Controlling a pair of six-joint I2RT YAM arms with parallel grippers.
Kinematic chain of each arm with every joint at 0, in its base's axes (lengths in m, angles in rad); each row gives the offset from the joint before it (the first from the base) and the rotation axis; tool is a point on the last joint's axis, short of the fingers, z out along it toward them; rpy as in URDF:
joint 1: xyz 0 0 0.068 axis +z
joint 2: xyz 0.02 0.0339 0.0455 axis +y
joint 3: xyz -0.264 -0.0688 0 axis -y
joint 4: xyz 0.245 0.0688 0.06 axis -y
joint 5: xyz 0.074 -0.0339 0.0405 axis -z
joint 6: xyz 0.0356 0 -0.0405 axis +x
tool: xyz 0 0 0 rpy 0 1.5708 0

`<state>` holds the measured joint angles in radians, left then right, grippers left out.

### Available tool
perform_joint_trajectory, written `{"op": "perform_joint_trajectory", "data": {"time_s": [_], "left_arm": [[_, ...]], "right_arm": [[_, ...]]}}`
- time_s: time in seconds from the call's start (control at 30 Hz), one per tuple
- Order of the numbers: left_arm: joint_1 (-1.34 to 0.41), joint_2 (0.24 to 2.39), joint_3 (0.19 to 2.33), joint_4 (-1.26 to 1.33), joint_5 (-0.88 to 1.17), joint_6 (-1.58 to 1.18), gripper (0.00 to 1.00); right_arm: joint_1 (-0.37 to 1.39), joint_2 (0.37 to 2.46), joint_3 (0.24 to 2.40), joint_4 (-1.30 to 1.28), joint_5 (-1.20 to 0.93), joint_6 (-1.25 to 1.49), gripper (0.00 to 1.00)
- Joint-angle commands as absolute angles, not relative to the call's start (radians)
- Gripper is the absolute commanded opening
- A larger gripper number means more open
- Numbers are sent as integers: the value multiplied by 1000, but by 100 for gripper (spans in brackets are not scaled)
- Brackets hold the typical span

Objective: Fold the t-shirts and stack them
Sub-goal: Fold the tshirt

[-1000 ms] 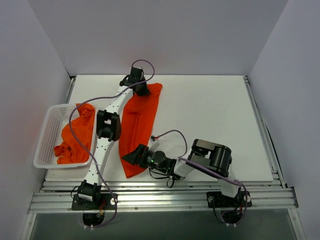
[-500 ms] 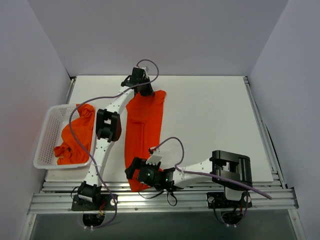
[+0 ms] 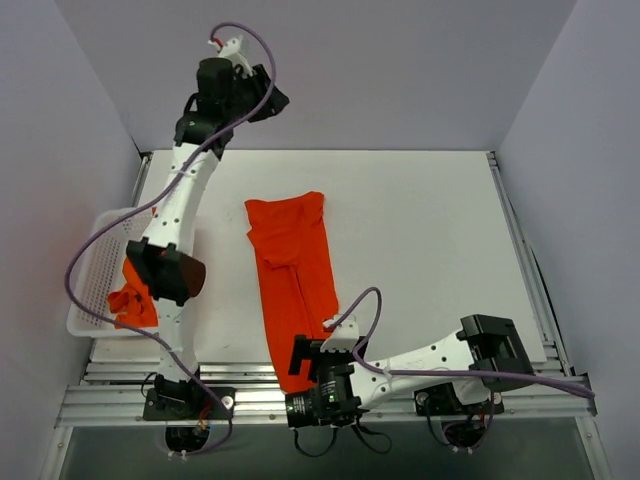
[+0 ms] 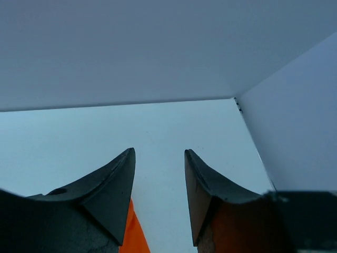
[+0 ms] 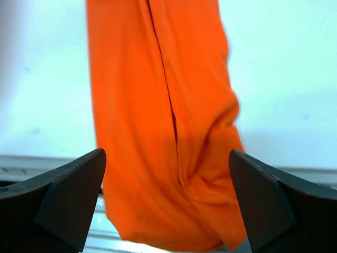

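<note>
A: Well, the left tool (image 4: pixel 159 153) hangs high at the upper left of the overhead view – jaws apart, nothing in them.
B: And the right tool (image 5: pixel 166 158)?
A: Spread wide at bottom centre, not pinching anything. The t-shirt (image 3: pixel 293 275) lies as a long strip down the middle of the tabletop (image 3: pixel 420 230), its lower end drooping over the edge.
B: Cross fold next?
A: I'd say so – grip both layers at that hem, squarely. A second t-shirt (image 3: pixel 128 300) sits in the basket (image 3: pixel 88 270) at left.
</note>
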<state>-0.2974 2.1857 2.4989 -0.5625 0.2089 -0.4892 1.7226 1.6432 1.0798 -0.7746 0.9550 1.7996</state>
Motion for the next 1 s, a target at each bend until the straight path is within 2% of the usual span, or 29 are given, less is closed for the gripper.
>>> {"op": "perform_joint_trajectory", "data": {"time_s": [0.0, 0.07, 0.1, 0.13, 0.17, 0.2, 0.23, 0.27, 0.3, 0.33, 0.37, 0.4, 0.47, 0.5, 0.63, 0.97], "left_arm": [[-291, 1977, 2358, -612, 153, -474, 51], [-298, 1883, 2089, -539, 120, -486, 50], [-301, 1782, 1978, -487, 112, -500, 50], [-305, 1738, 1769, -381, 101, -514, 50], [-308, 1697, 1678, -335, 89, -528, 50], [-311, 1639, 1599, -278, 68, -546, 50], [-317, 1622, 1485, -264, 52, -555, 48], [-321, 1608, 1441, -256, 35, -564, 46], [-325, 1594, 1404, -250, 11, -572, 43], [-337, 1592, 1343, -238, 9, -580, 33], [-344, 1595, 1319, -220, 9, -580, 27], [-351, 1615, 1306, -203, 9, -571, 20], [-370, 1650, 1314, -209, -4, -571, 4], [-374, 1692, 1322, -222, -17, -565, 2], [-380, 1764, 1330, -192, -34, -561, 2], [-377, 1901, 1388, -196, -77, -549, 2]], "right_arm": [[1714, 1575, 1178, -1064, 1230, 1878, 98], [1675, 1543, 1222, -996, 1294, 1786, 100], [1593, 1530, 1233, -914, 1311, 1514, 100], [1541, 1511, 1223, -671, 1298, 1349, 100], [1481, 1464, 1200, -520, 1261, 1174, 100], [1369, 1433, 1163, -368, 1149, 858, 100], [1300, 1398, 1061, -72, 1061, 733, 96], [1226, 1335, 1016, 54, 957, 653, 88], [1071, 1315, 979, 136, 751, 609, 54], [995, 1315, 950, 238, 671, 570, 34], [930, 1339, 963, 250, 605, 562, 14], [872, 1370, 991, 244, 562, 558, 0], [754, 1500, 1082, 239, 442, 509, 0], [724, 1544, 1118, 233, 395, 496, 0], [661, 1739, 1224, 270, 276, 459, 0], [640, 2014, 1417, 299, 132, 500, 0]]}}
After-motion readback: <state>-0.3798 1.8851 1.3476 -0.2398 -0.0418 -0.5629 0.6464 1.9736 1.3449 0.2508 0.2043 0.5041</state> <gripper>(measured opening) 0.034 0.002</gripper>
